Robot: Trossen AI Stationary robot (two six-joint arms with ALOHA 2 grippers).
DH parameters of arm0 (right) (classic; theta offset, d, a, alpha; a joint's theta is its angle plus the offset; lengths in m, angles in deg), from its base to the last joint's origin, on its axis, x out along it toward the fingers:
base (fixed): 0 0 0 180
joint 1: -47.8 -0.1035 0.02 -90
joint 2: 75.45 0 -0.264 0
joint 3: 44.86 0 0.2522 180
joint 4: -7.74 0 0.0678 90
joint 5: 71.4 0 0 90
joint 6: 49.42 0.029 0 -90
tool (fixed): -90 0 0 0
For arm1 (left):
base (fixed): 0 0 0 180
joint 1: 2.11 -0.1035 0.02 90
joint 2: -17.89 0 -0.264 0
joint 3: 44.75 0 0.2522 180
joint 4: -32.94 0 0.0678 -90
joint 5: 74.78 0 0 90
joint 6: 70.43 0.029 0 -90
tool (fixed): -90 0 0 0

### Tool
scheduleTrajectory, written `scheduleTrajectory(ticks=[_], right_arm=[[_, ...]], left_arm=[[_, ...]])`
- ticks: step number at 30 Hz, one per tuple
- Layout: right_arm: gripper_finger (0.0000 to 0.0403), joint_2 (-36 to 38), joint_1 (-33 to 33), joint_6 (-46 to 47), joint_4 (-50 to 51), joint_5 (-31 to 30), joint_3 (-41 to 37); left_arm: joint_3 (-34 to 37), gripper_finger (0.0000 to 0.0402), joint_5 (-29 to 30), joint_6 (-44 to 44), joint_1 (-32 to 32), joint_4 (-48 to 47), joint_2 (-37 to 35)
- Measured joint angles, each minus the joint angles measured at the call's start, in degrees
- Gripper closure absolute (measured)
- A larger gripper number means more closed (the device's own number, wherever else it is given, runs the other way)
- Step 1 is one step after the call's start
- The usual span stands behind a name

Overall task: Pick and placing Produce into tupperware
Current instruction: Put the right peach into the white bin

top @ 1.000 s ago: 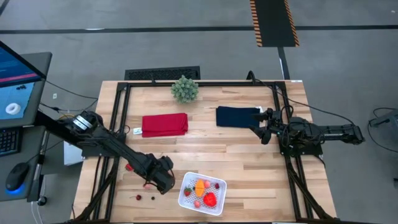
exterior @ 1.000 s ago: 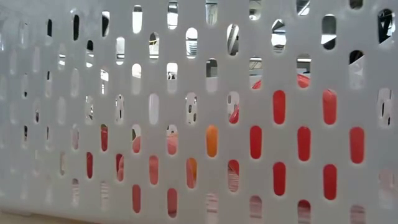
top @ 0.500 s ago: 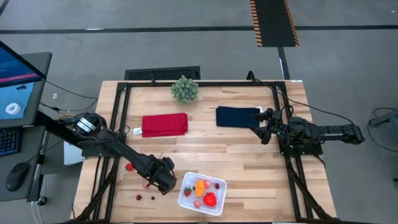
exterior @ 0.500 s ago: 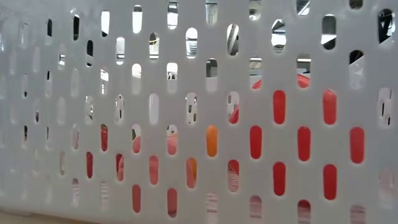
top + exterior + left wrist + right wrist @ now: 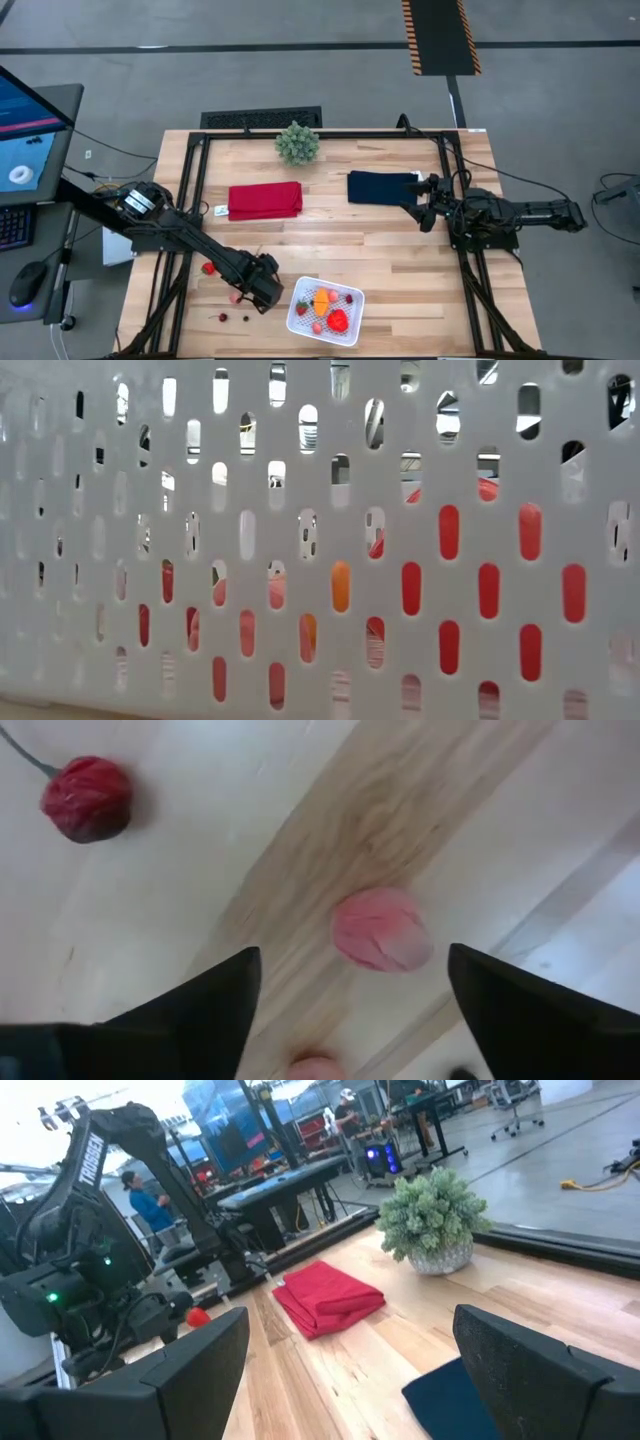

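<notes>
The left wrist view alone shows a pink fruit between the left gripper's spread, empty fingers, beside one dark cherry. From overhead, the tupperware sits lower centre holding several fruits; two cherries lie left of it. The fingers have narrowed slightly. The right gripper, open and empty, waits by the navy cloth.

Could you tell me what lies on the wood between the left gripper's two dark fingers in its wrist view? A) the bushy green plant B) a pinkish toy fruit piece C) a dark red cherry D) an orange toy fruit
B: the pinkish toy fruit piece lies on the wooden table between the left gripper's open fingers, while the dark red cherry sits off to one side.
</notes>
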Motion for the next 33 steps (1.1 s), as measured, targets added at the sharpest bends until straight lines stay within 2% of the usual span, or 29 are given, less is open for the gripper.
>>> scheduleTrajectory(ticks=[4, 14, 19, 24, 33], right_arm=[[0.0029, 0.0, 0.0, 0.0, 0.0, 0.0, 0.0], [0.0029, 0.0, 0.0, 0.0, 0.0, 0.0, 0.0], [0.0029, 0.0, 0.0, 0.0, 0.0, 0.0, 0.0], [0.0029, 0.0, 0.0, 0.0, 0.0, 0.0, 0.0], [0.0029, 0.0, 0.0, 0.0, 0.0, 0.0, 0.0]], left_arm=[[0.0, 0.0146, 0.0, 0.5, 0.0, 0.5, 0.0], [0.0, 0.0306, -0.6, 0.8, 0.2, 1.1, 0.0], [0.0, 0.0368, -1.2, 1.0, 0.2, 0.9, -0.1], [-0.1, 0.0397, -2.1, 1.0, 0.2, 0.7, -0.1], [-1.3, 0.0401, -1.6, 2.3, 0.2, -2.7, -0.1]])
